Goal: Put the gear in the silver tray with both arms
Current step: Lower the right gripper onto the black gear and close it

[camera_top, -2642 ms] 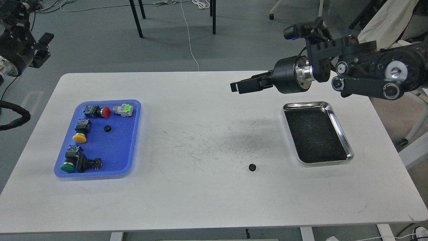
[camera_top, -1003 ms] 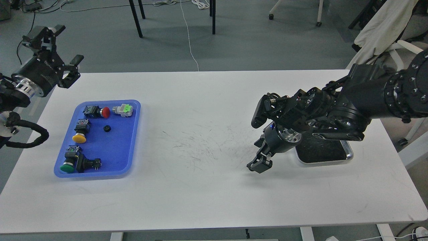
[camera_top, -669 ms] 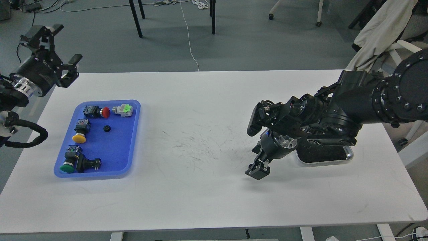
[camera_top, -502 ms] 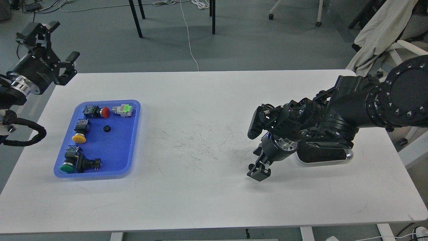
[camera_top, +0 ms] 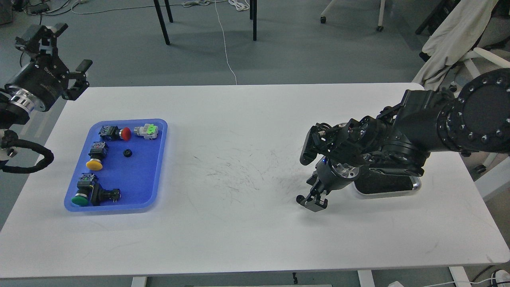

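- Head view: white scuffed tabletop (camera_top: pixel 239 131), grey floor beyond.
- Right end effector (camera_top: pixel 314 202): lowered to the tabletop, finger gap indiscernible; small black gear (camera_top: pixel 298 198) touching its left side.
- Silver tray (camera_top: pixel 414 184): right, mostly hidden by arm.
- Left end effector (camera_top: pixel 63 52): far left, fingers apart, empty.
- Blue tray (camera_top: pixel 139 175): left, holding switches.

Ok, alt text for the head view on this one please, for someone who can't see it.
The right gripper is down at a white table, right beside a small black gear, with the silver tray mostly hidden behind the arm. At far left, a blue tray holds push-button switches, and the left gripper hangs open above the table's corner.
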